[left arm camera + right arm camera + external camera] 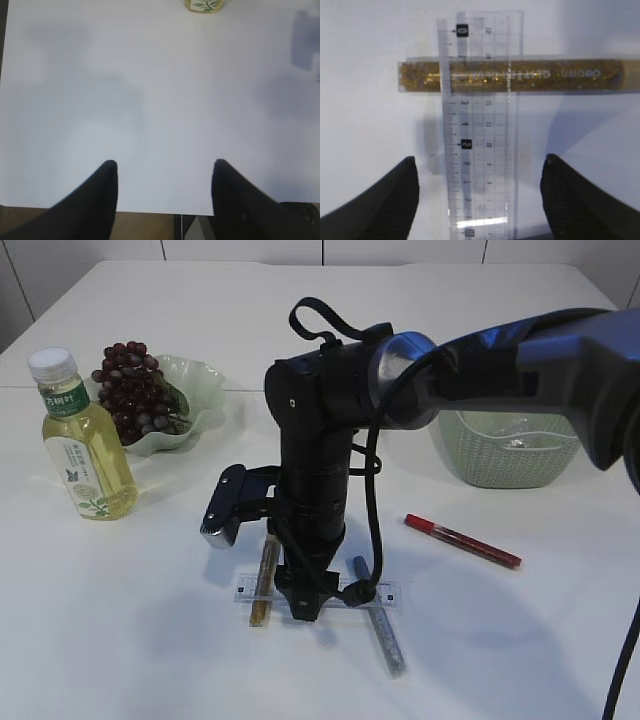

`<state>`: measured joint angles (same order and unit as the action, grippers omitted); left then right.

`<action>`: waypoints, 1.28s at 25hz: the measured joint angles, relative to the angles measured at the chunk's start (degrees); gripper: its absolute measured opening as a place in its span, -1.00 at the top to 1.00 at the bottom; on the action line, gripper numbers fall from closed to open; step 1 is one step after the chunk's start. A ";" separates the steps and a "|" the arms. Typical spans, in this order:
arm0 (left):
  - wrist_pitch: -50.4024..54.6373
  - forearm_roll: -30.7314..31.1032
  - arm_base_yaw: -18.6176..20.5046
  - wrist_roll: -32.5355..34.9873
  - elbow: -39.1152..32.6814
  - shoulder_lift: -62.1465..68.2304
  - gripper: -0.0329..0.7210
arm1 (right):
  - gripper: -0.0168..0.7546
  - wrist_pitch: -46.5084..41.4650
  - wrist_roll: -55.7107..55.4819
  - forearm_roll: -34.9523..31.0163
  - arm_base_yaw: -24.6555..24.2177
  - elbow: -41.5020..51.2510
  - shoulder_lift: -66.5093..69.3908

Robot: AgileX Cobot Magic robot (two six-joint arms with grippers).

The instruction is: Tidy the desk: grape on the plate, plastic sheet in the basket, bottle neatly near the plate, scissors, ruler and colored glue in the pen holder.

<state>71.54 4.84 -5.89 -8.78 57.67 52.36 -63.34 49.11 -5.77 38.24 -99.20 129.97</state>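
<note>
White table (520, 660): bears every item listed below.

Black right robot arm (520, 350): reaches in from the right edge of the exterior view across the middle, wrist pointing down at the table's near centre.

Pale green woven plastic basket (510, 455): far right, partly behind the arm; something clear and glinting lies inside, too indistinct to name.

Pale green glass plate with wavy rim (200, 380): far left, holding the bunch of dark red grapes (135, 390).

Clear plastic bottle of yellow drink, white cap, green label (85, 440): upright, just in front and left of the plate; its base also shows at the top of the left wrist view (204, 5).

Right gripper (305, 608): lowered onto the ruler; in its wrist view (480, 200) the jaws stand wide apart, straddling the ruler, clasping nothing.

Left gripper (164, 192): fingers spread over bare table near its edge, empty.

Transparent plastic ruler (480, 125): flat on the table, lying across the gold tube, under the right gripper.

Red glitter glue tube (463, 540): flat, right of the arm, apart from the others.

Gold glitter glue tube (512, 75): flat, crossed by the ruler.

Blue-capped silver glitter glue tube (382, 625): flat, near the ruler's right end.
</note>
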 joint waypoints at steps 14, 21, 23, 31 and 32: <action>0.00 0.00 0.00 0.00 0.00 0.00 -0.24 | -0.56 0.00 0.00 -0.22 0.00 0.00 0.01; 0.00 0.00 0.00 0.00 0.00 0.00 -0.24 | -0.56 -0.35 -0.06 -0.43 0.00 0.00 0.01; 0.00 0.00 0.00 0.00 0.00 0.00 -0.24 | -0.56 -0.35 -0.06 -0.43 0.00 0.00 0.01; 0.00 0.00 0.00 0.00 0.00 0.00 -0.24 | -0.56 0.49 -0.06 -0.43 0.00 0.00 0.36; 0.00 0.00 0.00 0.00 0.00 0.00 -0.24 | -0.56 0.49 -0.06 -0.43 0.00 0.00 0.50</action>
<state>71.54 4.84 -5.89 -8.78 57.67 52.36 -62.85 49.05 -6.20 38.24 -99.20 130.47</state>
